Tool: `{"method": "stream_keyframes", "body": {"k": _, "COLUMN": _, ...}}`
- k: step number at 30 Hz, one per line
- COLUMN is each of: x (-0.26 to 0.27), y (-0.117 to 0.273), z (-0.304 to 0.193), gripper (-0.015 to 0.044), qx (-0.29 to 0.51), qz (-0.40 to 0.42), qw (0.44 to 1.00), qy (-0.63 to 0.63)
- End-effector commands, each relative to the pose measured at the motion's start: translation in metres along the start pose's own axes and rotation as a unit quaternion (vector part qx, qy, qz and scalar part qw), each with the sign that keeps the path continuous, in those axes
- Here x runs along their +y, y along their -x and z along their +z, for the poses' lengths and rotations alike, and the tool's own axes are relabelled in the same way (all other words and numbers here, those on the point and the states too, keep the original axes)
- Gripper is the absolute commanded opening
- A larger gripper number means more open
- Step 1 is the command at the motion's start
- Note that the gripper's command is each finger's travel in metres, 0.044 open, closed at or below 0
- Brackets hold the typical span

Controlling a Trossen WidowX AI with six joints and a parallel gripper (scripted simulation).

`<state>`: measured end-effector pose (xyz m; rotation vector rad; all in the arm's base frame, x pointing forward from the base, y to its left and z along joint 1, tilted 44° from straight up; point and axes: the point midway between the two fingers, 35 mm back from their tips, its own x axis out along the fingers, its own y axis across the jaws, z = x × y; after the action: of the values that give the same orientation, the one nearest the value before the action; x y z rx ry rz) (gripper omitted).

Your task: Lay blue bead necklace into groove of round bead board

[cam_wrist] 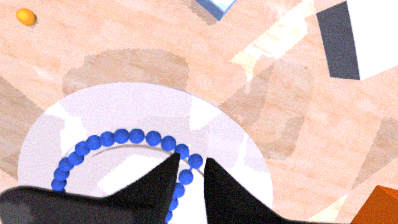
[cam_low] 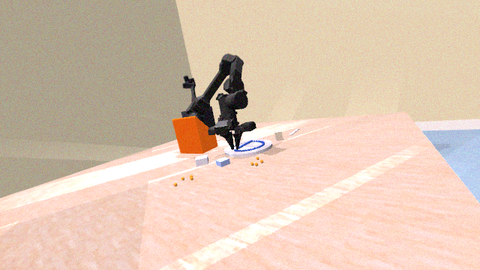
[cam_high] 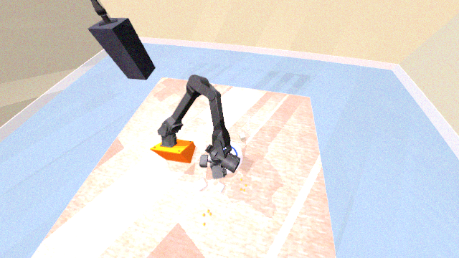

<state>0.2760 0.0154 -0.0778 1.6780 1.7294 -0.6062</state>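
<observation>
The round white bead board (cam_high: pixel 240 160) (cam_low: pixel 244 154) (cam_wrist: pixel 150 105) lies flat under my gripper. The blue bead necklace (cam_high: pixel 235 150) (cam_low: pixel 252 141) (cam_wrist: pixel 136 135) lies on it as a loop. In the wrist view its far side curves just outside a thin curved groove line. It bends sharply at a corner bead near the fingertips, and a straighter run goes from there across the board. My gripper (cam_low: pixel 235 148) (cam_wrist: pixel 192 161) is pointed down at that corner, its fingers slightly open with visible gaps beside the bead between them. The fingers hide part of the loop in the wrist view.
A pale block (cam_low: pixel 202 160) (cam_wrist: pixel 342 45) and a blue block (cam_low: pixel 223 162) (cam_wrist: pixel 219 9) stand near the board. Small orange beads (cam_low: pixel 257 158) (cam_wrist: pixel 26 17) lie in two groups. The orange base (cam_high: pixel 179 152) (cam_low: pixel 191 136) (cam_wrist: pixel 382 207) is beside the board. Another pale block (cam_low: pixel 278 136) stands behind.
</observation>
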Motion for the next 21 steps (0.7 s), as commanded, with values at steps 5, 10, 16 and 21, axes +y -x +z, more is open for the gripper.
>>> {"method": "stream_keyframes", "body": {"k": 5, "x": 0.0002, "y": 0.0001, "z": 0.0000, "gripper": 0.0289, "qx": 0.000, "qz": 0.000, "qw": 1.000, "qy": 0.001}}
{"method": "stream_keyframes", "body": {"k": 10, "x": -0.0017, "y": 0.0051, "z": -0.0003, "gripper": 0.0420, "qx": 0.001, "qz": -0.001, "qw": 1.000, "qy": -0.003}}
{"method": "stream_keyframes", "body": {"k": 16, "x": -0.0009, "y": 0.0055, "z": -0.0005, "gripper": 0.0440, "qx": 0.001, "qz": -0.002, "qw": 1.000, "qy": -0.003}}
{"method": "stream_keyframes", "body": {"k": 21, "x": -0.0009, "y": 0.0055, "z": -0.0005, "gripper": 0.0440, "qx": 0.001, "qz": -0.002, "qw": 1.000, "qy": -0.003}}
